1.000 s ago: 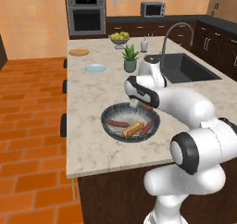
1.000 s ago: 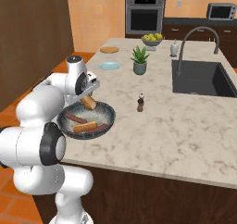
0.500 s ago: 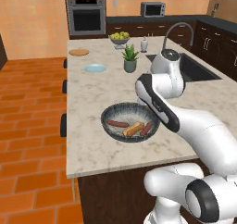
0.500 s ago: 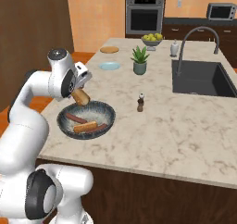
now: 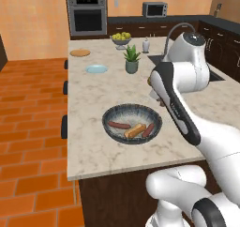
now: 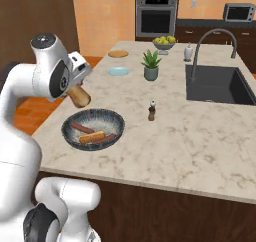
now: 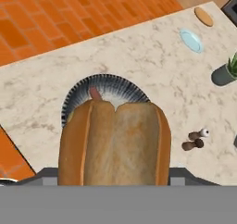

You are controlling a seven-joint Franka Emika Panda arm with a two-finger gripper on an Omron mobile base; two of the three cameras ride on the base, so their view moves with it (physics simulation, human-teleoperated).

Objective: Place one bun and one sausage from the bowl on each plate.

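My gripper (image 6: 76, 90) is shut on a tan split bun (image 6: 79, 97) and holds it in the air above the left rim of the dark grey bowl (image 6: 70, 128). In the hand view the bun (image 7: 115, 142) covers the fingertips, with the bowl (image 7: 74, 98) under it. In the bowl (image 5: 112, 114) lie a second bun (image 5: 135, 131) and two sausages (image 5: 119, 125). The tan wooden plate (image 5: 80, 53) and the pale blue plate (image 5: 96, 69) sit bare at the far left of the counter.
A potted plant (image 6: 151, 66) and a footed fruit bowl (image 6: 163, 42) stand to the right of the plates. A small pepper mill (image 6: 152, 111) stands right of the bowl. The sink (image 6: 220, 83) with its faucet is at the right. The counter's left edge drops to the brick floor.
The arm has risen and lifted the bun from just over the bowl to well above it. One bun and two sausages stay in the bowl.
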